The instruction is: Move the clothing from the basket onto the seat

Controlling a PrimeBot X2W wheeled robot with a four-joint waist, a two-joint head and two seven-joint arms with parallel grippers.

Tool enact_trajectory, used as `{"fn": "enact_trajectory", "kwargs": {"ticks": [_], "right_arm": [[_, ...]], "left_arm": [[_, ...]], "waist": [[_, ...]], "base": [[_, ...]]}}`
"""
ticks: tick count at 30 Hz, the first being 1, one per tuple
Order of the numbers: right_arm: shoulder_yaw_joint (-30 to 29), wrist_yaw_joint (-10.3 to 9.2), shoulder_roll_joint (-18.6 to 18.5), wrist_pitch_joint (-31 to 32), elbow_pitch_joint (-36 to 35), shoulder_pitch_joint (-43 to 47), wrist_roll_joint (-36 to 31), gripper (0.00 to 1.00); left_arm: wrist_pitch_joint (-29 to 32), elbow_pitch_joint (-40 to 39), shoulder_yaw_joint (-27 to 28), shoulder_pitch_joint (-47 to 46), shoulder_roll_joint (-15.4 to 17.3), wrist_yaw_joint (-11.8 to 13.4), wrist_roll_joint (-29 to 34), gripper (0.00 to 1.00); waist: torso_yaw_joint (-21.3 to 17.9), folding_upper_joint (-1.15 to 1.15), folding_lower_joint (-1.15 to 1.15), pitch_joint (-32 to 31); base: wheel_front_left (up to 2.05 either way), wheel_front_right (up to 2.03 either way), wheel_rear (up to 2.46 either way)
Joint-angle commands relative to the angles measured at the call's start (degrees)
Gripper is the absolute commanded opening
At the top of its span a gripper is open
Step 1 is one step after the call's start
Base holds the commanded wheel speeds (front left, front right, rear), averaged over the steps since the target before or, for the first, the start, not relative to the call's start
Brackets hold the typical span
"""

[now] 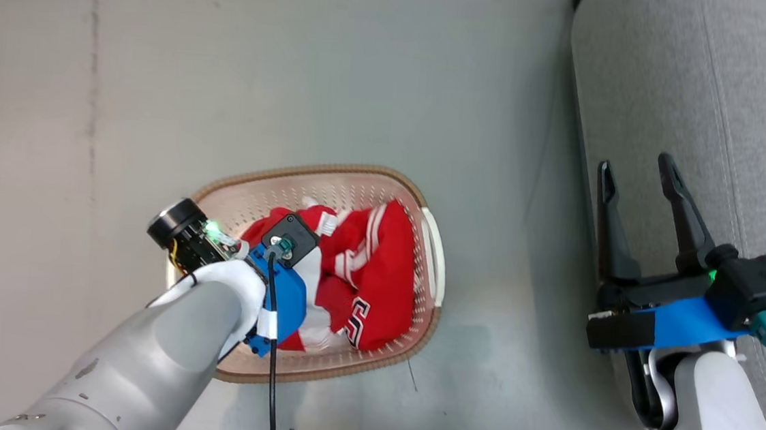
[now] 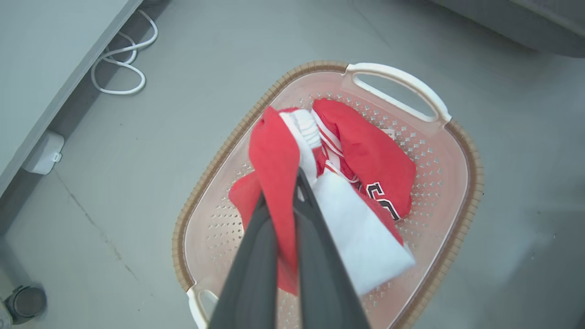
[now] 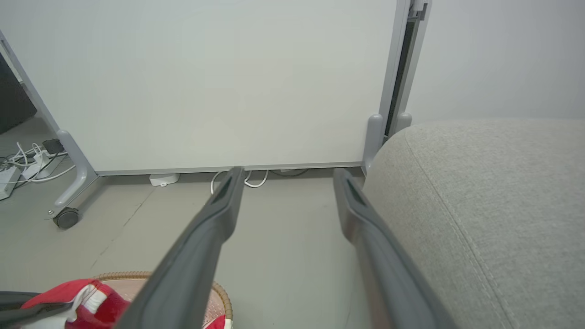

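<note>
The red clothing [image 1: 368, 275] with white stripe trim lies bunched in the oval cream basket [image 1: 351, 182] on the floor. Black-and-white lettering [image 2: 383, 197] shows on one garment. My left gripper [image 2: 283, 194] reaches down into the basket and is shut on a fold of red clothing [image 2: 273, 160], which is drawn up between its fingers. My right gripper [image 1: 636, 168] hangs open and empty at the edge of the grey seat [image 1: 728, 85], well right of the basket. From the right wrist, the seat [image 3: 493, 183] sits to the right and the basket's rim [image 3: 219, 292] at the lower left.
A white cable [image 2: 119, 64] loops on the floor beside a pale panel [image 3: 205, 82] on wheeled feet [image 3: 66, 217]. Grey floor [image 1: 497, 149] separates basket and seat. More cables and a power strip [image 3: 18, 164] lie at the far left.
</note>
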Motion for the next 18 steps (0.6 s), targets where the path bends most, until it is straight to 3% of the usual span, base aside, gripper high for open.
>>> {"fn": "enact_trajectory", "kwargs": {"ticks": [1, 18], "right_arm": [[-0.36, 0.01, -0.19, -0.2, 0.24, 1.05, -0.32, 1.0], [-0.42, 0.01, -0.18, -0.2, 2.17, 6.08, 0.05, 1.0]], "left_arm": [[-0.97, -0.06, -0.02, 0.6, -0.46, -0.06, -0.57, 0.0], [-6.93, -4.0, 4.37, -1.75, -1.69, -0.06, -9.17, 0.0]], "waist": [[2.47, 0.0, 0.01, -3.48], [4.15, 0.0, 0.01, -13.69]], "base": [[0.0, 0.0, 0.0], [0.0, 0.0, 0.0]]}}
